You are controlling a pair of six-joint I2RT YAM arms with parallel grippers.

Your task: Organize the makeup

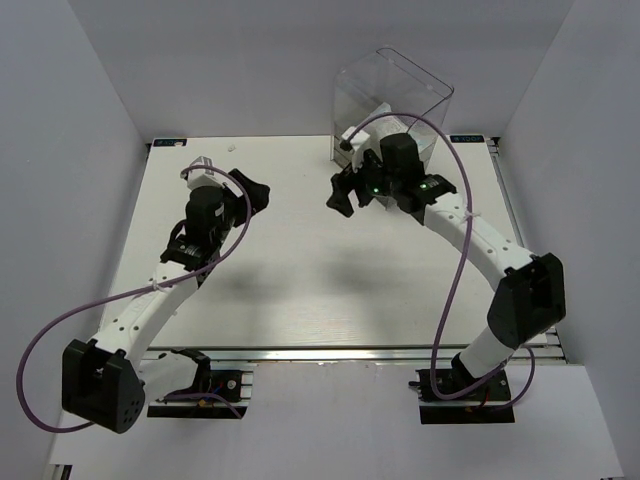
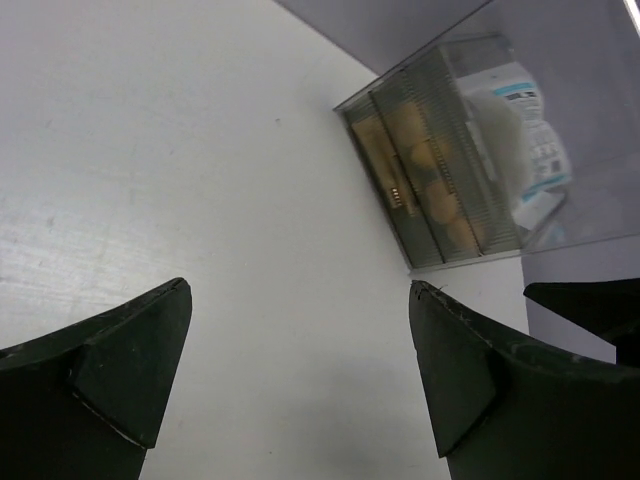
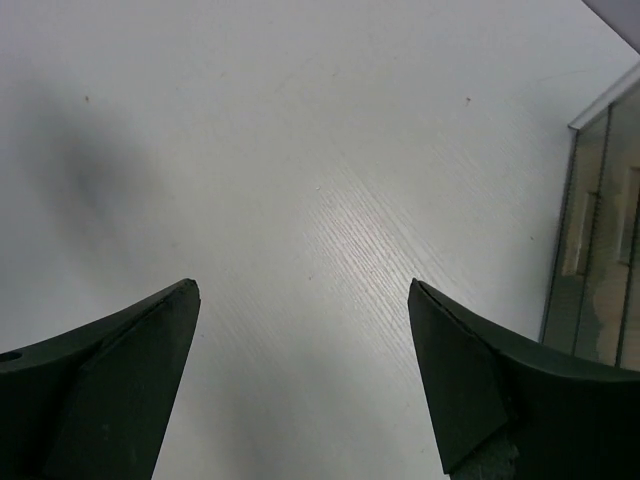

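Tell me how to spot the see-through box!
Find the white table and go to its far edge, on the right. The tall box stands there. It is the only see-through thing, with peach sponges and a blue-printed packet showing inside.

1. No word, brand or number is showing clearly enough to be read in any view.
2. In the left wrist view, a white packet [image 2: 530, 140] inside the clear box [image 2: 400, 200] is carrying blue and dark printing, but the letters are blurring into bars and blocks.
3. In the top view, a small strip [image 1: 170, 142] at the table's [image 1: 300, 290] far left corner is showing bluish marks, too small to read.
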